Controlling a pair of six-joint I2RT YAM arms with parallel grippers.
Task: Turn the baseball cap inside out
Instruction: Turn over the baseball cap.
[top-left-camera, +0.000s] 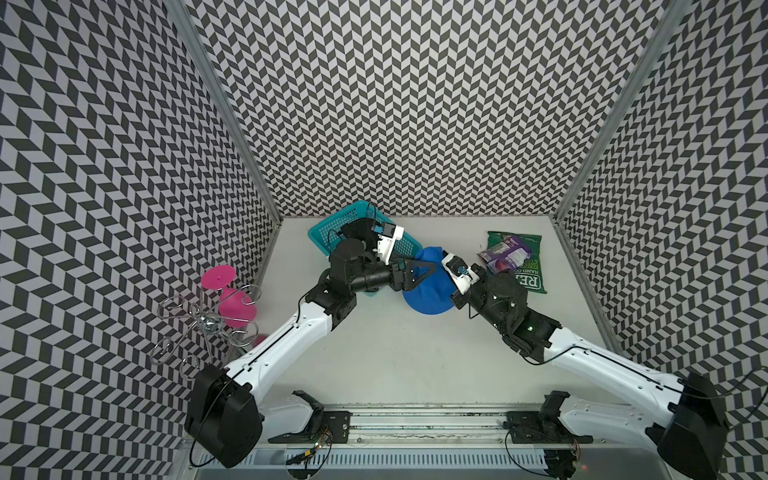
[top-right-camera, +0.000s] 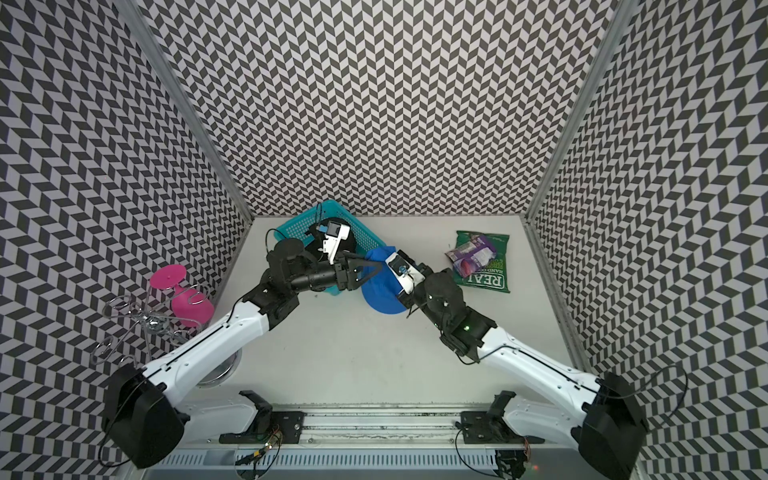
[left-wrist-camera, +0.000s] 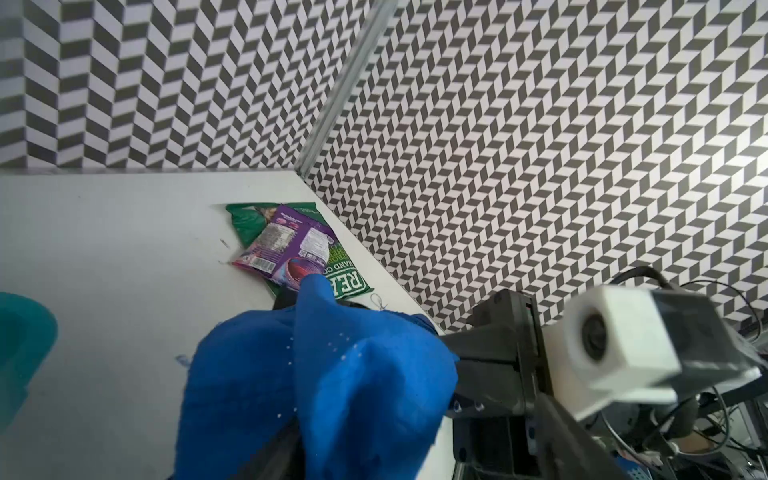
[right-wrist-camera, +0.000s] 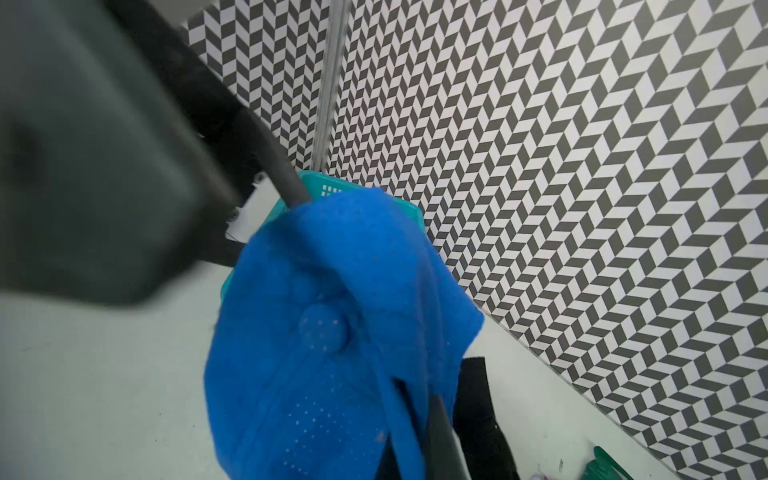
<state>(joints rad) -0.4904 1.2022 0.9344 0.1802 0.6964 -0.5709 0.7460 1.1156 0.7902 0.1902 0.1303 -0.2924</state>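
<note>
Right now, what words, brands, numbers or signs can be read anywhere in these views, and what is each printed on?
"REAL": large white letters on the green crisp bag, upside down in both top views.
"HAND CO...": next line on the same bag; the rest is hidden under the purple packet.
Purple packet: barcode and small print, too small to read.
Blue baseball cap and teal basket: no text visible.

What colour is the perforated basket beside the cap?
Teal plastic basket, clearest in a top view.
</note>
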